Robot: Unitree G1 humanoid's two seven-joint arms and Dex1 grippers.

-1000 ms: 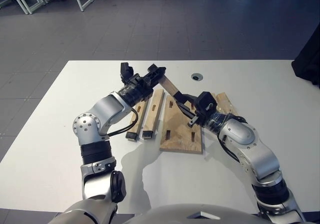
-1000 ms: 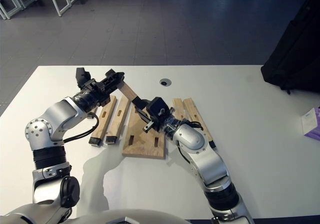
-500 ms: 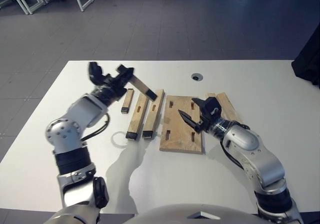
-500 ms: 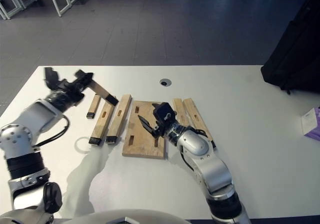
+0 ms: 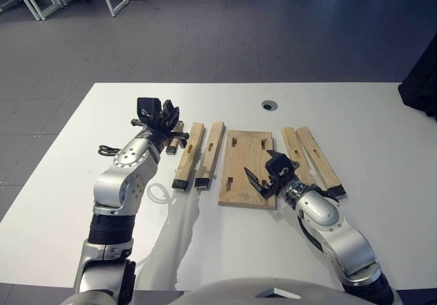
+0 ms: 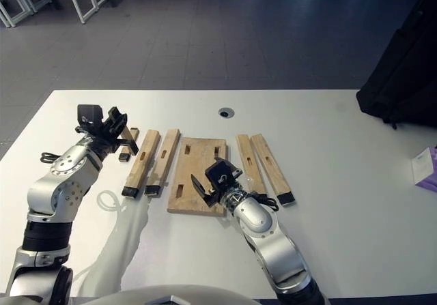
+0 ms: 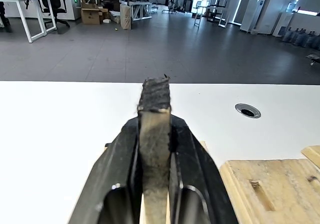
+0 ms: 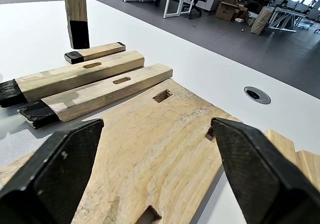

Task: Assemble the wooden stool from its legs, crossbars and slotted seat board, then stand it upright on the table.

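The slotted seat board [image 5: 247, 165] lies flat mid-table. Two slotted legs [image 5: 189, 153] lie left of it and two more [image 5: 317, 158] on its right. A short crossbar [image 5: 173, 138] rests beside the left legs. My left gripper [image 5: 160, 121] hovers over that crossbar, shut on a short wooden piece with a black end [image 8: 75, 13] that hangs end-down just above the table; the same piece [image 7: 154, 98] sits between the fingers in the left wrist view. My right gripper [image 5: 263, 181] is open over the board's near right corner, with nothing between its fingers [image 8: 55, 179].
A round cable hole [image 5: 269, 104] sits in the table behind the board. A thin loop-shaped cable shadow [image 5: 158, 192] lies on the table near the left arm. White tabletop stretches to the left, right and front of the parts.
The right gripper let go of the wooden piece and drew back to the board's near edge. The left arm carried the piece from over the board leftward, then lowered it by the short crossbar.
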